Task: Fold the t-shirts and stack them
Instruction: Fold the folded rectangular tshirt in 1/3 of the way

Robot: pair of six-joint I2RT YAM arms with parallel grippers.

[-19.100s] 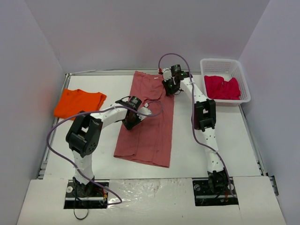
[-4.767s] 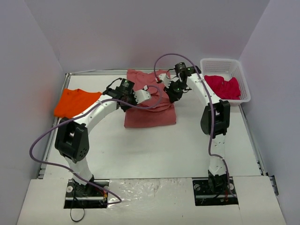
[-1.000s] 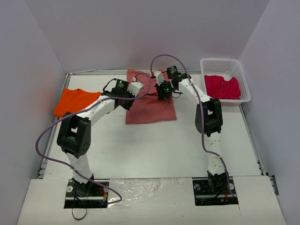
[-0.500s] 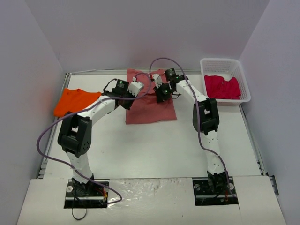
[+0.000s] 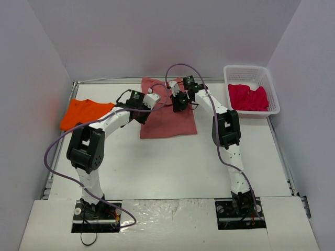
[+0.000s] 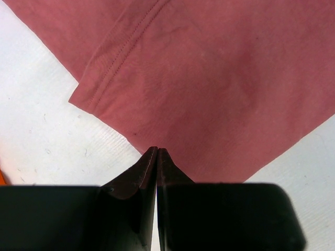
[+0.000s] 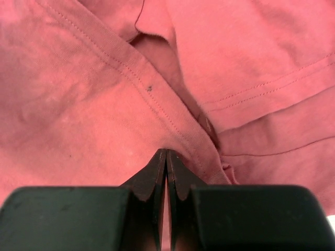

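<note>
I saw my right gripper [image 7: 166,154] closed tight, tips at a stitched hem of the brick-red t-shirt [image 7: 78,104] — folded layers overlapping beyond.

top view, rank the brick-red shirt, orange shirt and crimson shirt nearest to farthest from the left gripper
1. brick-red shirt, centre far side; the left gripper has its shut tips right at its edge.
2. orange shirt, off to the left.
3. crimson shirt, far right, inside the white basket.
</note>
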